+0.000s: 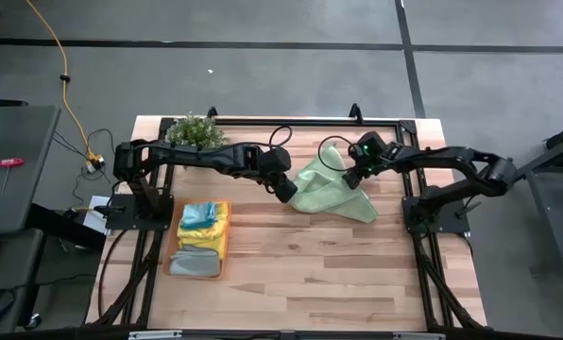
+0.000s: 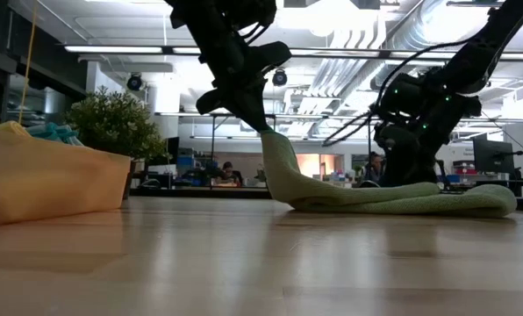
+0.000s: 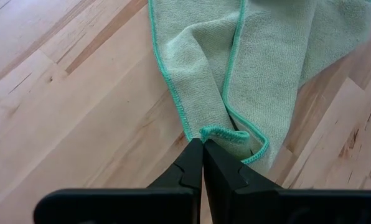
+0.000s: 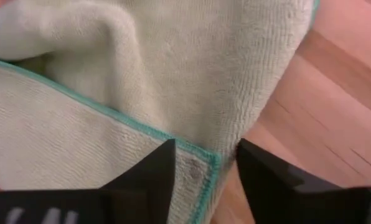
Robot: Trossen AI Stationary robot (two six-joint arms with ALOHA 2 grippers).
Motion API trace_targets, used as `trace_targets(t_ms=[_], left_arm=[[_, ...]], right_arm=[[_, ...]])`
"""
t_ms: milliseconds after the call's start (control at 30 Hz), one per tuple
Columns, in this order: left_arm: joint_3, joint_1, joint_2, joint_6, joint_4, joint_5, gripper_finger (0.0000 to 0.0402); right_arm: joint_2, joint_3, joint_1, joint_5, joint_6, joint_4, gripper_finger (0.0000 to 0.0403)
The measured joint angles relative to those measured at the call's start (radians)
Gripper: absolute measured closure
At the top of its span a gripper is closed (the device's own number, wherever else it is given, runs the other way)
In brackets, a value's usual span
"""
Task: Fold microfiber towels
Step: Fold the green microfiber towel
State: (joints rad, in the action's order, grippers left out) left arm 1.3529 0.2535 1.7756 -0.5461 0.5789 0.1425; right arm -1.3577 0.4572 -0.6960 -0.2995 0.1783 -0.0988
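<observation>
Pale green towel [image 1: 331,189] lies bunched mid-table from above, well right of the orange tray [image 1: 199,240] holding folded towels [image 1: 204,215]; bare wood lies open toward the front edge. At table height, the left gripper [image 2: 263,125] lifts one corner clear, the rest dragging. Its wrist view shows the jaws clamped on only the hem, which could slip out. The right gripper [image 4: 204,163] stands spread over another corner, gripping nothing; closing may miss it.

The wooden table [image 1: 291,264] bears a pale green towel [image 1: 333,194], orange tray [image 1: 198,267] and plant [image 1: 196,130].
</observation>
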Motion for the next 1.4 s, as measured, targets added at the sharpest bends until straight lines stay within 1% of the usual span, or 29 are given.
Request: trace_targets(t_ms=[200,300,400,467,567,633,867,1000,1167,1333,1400], left_arm=[[0.000,0.000,0.000,0.000,0.000,0.000,0.0401],[0.000,0.000,0.000,0.000,0.000,0.000,0.0401],[0.000,0.000,0.000,0.000,0.000,0.000,0.0401],[0.000,0.000,0.000,0.000,0.000,0.000,0.0401],[0.000,0.000,0.000,0.000,0.000,0.001,0.0401],[0.000,0.000,0.000,0.000,0.000,0.001,0.0401],[0.000,0.000,0.000,0.000,0.000,0.001,0.0401],[0.000,0.000,0.000,0.000,0.000,0.001,0.0401],[0.000,0.002,0.000,0.015,0.000,0.002,0.0401],[0.000,0.002,0.000,0.017,0.000,0.002,0.0401],[0.000,0.002,0.000,0.018,0.000,0.003,0.0401]], right_arm=[[0.055,0.000,-0.002,0.000,0.003,-0.036,0.0316],[0.073,0.000,-0.002,-0.009,0.004,-0.056,0.0351],[0.077,0.000,-0.002,-0.045,0.012,-0.060,0.0373],[0.077,0.000,-0.002,-0.053,0.039,-0.068,0.0378],[0.077,0.000,-0.002,-0.057,0.049,-0.085,0.0370],[0.077,0.000,-0.002,-0.059,0.050,-0.089,0.0354],[0.077,0.013,-0.003,-0.111,0.079,-0.109,0.0265],[0.077,0.051,-0.003,-0.149,0.113,-0.145,0.0229],[0.077,0.060,-0.003,-0.149,0.143,-0.198,0.0221],[0.077,0.060,-0.002,-0.145,0.139,-0.273,0.0227],[0.077,0.060,-0.002,-0.170,0.140,-0.268,0.0231]])
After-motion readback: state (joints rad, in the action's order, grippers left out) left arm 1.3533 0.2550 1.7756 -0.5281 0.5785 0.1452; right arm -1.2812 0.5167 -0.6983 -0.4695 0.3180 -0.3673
